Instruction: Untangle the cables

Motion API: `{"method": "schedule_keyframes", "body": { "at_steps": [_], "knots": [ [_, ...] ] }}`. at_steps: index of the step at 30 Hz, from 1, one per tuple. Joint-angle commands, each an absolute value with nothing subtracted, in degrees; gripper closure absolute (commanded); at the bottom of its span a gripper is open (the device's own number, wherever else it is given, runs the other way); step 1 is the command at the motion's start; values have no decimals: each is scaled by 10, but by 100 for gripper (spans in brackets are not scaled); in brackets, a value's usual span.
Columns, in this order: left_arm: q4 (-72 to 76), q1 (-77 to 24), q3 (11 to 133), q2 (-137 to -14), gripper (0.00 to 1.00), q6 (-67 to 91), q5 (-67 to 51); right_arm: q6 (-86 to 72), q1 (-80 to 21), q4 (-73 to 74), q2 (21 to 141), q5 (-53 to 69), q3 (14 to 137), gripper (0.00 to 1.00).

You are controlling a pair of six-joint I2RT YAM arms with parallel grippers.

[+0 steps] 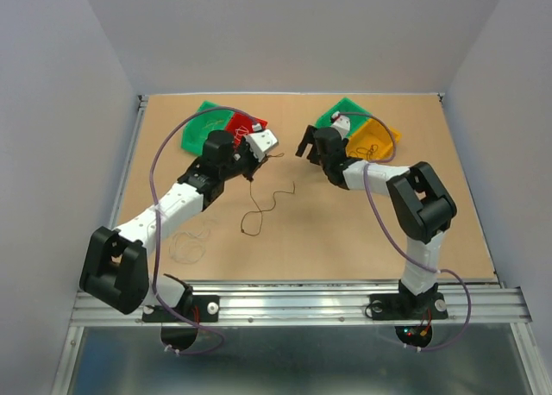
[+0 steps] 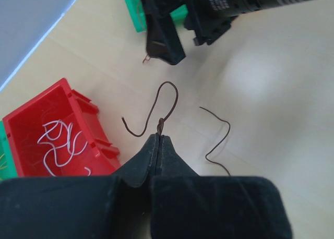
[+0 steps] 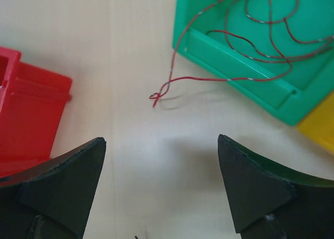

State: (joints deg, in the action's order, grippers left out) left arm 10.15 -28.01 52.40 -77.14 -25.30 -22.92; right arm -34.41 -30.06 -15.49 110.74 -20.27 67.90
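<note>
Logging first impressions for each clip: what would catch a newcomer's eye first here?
The left end effector pinches a thin curly brown wire near the middle of the tan tabletop. The right end effector hangs open opposite it, beside a green plastic bin whose thin red wire trails over the rim onto that surface.

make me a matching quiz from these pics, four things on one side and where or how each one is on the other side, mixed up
Column one:
1. left gripper
2. right gripper
3. white wires
4. reddish wire

Column two:
A. lying inside the red bin
B. open, nothing between the fingers
C. trailing out of the green bin onto the table
D. shut on a brown wire

Pairs: 1-D, 2-B, 3-A, 4-C
</note>
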Motion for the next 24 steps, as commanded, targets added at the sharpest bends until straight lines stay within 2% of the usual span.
{"method": "schedule_keyframes", "body": {
  "at_steps": [1, 11, 15, 21, 24],
  "knots": [
    [134, -253, 539, -750, 100, -218, -203, -468, -315, -214, 1096, -327, 657, 7],
    [138, -238, 541, -757, 100, -209, -203, -541, -335, -257, 1180, -400, 703, 12],
    [138, -236, 541, -759, 100, -209, -203, -565, -358, -257, 1207, -476, 730, 20],
    [138, -234, 541, -756, 100, -208, -205, -558, -363, -251, 1256, -476, 794, 25],
    [140, -233, 541, -758, 100, -208, -206, -557, -363, -249, 1274, -496, 814, 33]
  ]
}}
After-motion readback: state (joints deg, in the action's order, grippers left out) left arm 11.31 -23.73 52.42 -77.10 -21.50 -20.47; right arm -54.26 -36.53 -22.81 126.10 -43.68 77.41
